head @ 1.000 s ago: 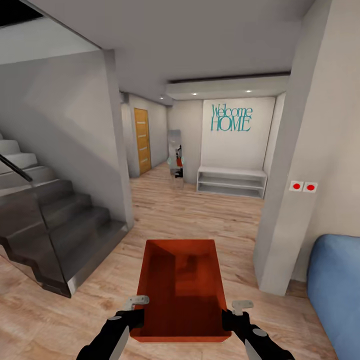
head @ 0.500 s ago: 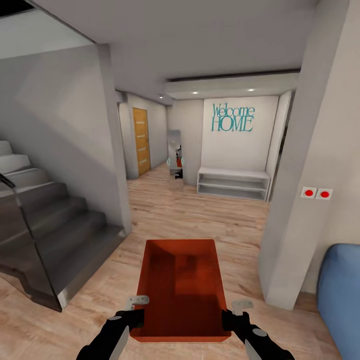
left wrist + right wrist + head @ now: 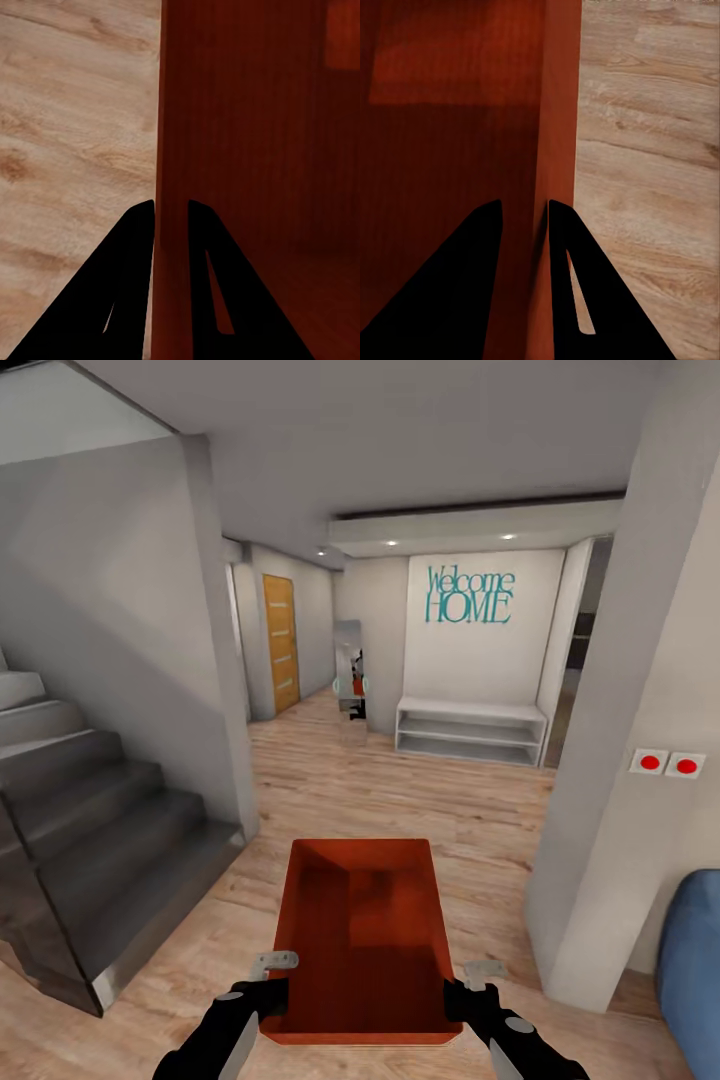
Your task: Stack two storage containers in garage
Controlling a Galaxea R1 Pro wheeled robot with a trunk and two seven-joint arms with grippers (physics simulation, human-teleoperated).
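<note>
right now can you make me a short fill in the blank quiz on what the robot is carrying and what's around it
1. Both grippers, left gripper and right gripper, hold one orange-red ____.
2. The teal wall lettering reads Welcome ____.
3. The floor here is light ____ planks.
4. Each gripper's jaws pinch a side ____ of the container.

Missing words: container; HOME; wood; wall
</note>
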